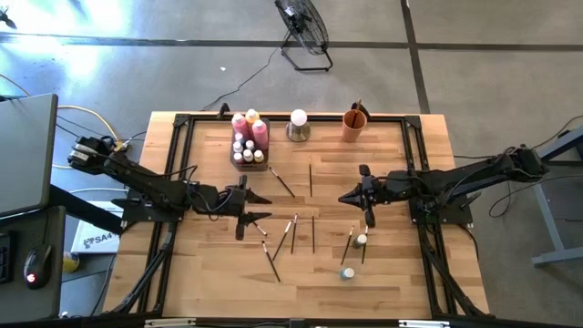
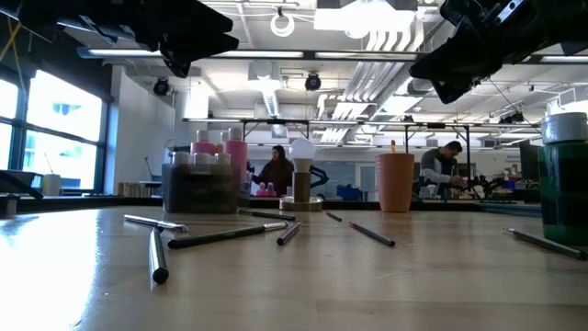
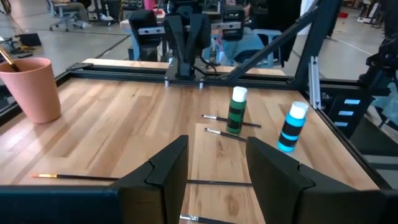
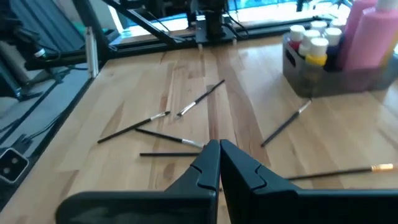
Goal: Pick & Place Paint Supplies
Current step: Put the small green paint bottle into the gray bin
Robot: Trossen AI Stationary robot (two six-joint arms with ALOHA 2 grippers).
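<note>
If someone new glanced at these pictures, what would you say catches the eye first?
Probably the thin paintbrushes scattered across the middle of the table, lying between the open left gripper and the shut right gripper. Next, the tray of pink and white-capped bottles at the far edge, and the green bottle and blue bottle standing alone.

- Two dark, almost black, jointed arms, built of slim segments with bulkier joint housings.
- The left claw (image 3: pixel 214 171) has two broad, flat, matte-black fingers with angular, faceted edges.
- The right claw (image 4: pixel 219 163) has the same black, wedge-shaped fingers.
- Thin dark cables run along both arms.
</note>
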